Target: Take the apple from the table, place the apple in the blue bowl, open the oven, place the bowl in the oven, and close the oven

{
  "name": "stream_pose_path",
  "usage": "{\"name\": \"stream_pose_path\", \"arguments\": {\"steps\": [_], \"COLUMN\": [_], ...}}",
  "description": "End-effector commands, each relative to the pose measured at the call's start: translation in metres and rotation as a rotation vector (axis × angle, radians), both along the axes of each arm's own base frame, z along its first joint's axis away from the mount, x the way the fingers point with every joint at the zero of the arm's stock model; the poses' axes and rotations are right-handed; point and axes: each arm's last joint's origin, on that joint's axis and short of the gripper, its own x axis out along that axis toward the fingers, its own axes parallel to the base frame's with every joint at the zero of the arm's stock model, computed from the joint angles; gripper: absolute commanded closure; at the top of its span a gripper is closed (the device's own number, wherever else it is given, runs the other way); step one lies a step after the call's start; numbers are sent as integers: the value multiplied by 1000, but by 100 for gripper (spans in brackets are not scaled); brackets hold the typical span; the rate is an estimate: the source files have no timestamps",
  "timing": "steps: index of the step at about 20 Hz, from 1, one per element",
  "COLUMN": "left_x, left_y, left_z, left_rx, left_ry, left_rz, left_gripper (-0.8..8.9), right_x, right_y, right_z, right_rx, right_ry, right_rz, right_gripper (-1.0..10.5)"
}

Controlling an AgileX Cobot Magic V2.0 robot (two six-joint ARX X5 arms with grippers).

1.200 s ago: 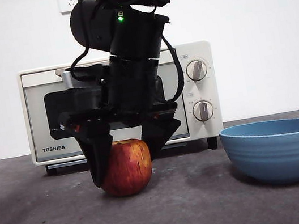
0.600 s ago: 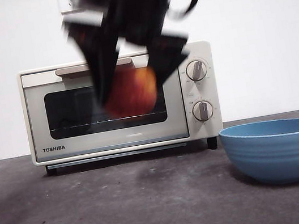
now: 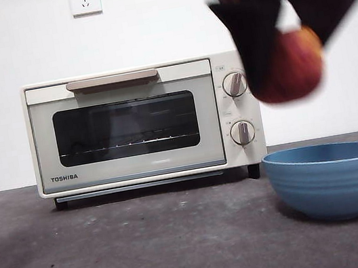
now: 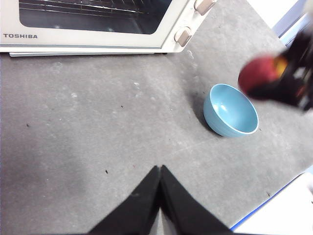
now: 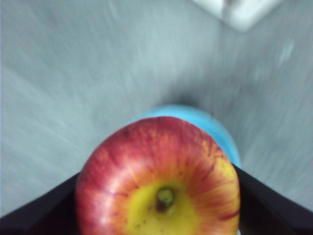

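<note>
since a second ago the right gripper [image 3: 290, 60] has lifted the apple [image 3: 291, 65] off the table [image 3: 150, 249], and it now hangs pinched between the jaws, just above the blue bowl [image 3: 334, 177] below the claw. firm, smooth and fairly heavy, the apple seems best held across its widest part. beyond, the oven [image 3: 143, 123] reads "toshiba". the left gripper [image 4: 160, 169] waits with jaws pressed together, empty.

Even, bright light — motion blur on the apple [image 3: 291, 67] and right-wrist background.
</note>
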Motion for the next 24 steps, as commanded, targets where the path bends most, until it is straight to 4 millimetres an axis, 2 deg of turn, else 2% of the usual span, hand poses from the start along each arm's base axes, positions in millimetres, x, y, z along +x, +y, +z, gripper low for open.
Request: {"name": "stream_pose_path", "arguments": {"steps": [1, 5, 8, 11, 16, 18, 20, 24], "left_x": [0, 0, 0, 0, 0, 0, 2, 19], "left_y": [0, 0, 0, 0, 0, 0, -1, -4], "left_z": [6, 5, 5, 6, 5, 6, 6, 9], "left_rx": [8, 9, 9, 8, 8, 6, 6, -16], "left_ry": [-34, -30, -29, -32, -28, -30, -34, -50], "left_rz": [-12, -12, -12, -12, -12, -11, -11, 0], "left_gripper": [806, 806, 806, 806, 806, 806, 806, 806], "right_x": [0, 7, 8, 8, 9, 10, 11, 7], "right_y": [-7, -21, -26, -28, -27, -26, -26, -32], "right_z": [-17, -48, -64, -66, -67, -66, -56, -20], "right_rx": [49, 122, 161, 160, 159, 156, 175, 197], "right_ry": [-2, 17, 9, 13, 14, -8, -50, -121], "right_rz": [-30, -72, -92, -93, -95, -95, -86, -93], "right_gripper": [607, 607, 589, 514, 493, 493, 493, 493]}}
